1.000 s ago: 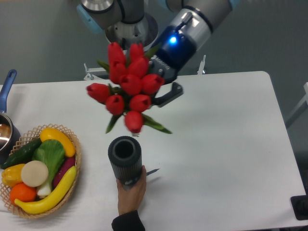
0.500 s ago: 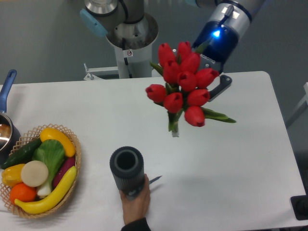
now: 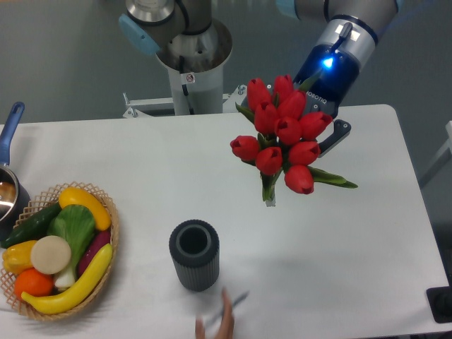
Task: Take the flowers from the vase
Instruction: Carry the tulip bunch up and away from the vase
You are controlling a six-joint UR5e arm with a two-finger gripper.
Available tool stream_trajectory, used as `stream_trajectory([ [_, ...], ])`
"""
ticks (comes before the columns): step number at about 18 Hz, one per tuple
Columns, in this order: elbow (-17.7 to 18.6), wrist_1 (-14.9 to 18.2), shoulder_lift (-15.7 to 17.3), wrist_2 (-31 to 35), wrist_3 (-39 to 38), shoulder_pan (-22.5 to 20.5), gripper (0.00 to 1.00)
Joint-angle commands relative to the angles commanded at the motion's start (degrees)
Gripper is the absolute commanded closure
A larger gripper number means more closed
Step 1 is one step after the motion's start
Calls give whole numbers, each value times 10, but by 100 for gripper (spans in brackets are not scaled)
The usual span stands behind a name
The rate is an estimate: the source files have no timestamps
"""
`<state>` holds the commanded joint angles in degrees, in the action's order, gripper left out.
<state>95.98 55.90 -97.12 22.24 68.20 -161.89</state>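
the flowers (image 3: 284, 135) are out of the vase (image 3: 194, 254) and up in the air, held over the far right part of the bench (image 3: 141, 169), well apart from the vase, which stands upright and empty-mouthed near the bench's near edge. so by my reckoning the main of the job is done: the bunch is lifted free, and all that's left, if anything, is to hold it steady or carry it off. my hand (image 3: 321, 131) sits behind the blooms, toward the far right corner; one dark finger shows just right of the buds, but the grip itself is hidden by the flowers, so i take it i'm clamped on the stems without being able to see it. the bunch's long axis is tilted: red heads toward the far edge and my wrist, cut stem ends pointing down toward the near edge, a leaf sticking out to the right.
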Motion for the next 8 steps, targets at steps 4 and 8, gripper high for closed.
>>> stream_trajectory([
  [4, -6, 2, 0, 0, -3, -1, 49],
  [8, -6, 2, 0, 0, -4, 1, 49],
])
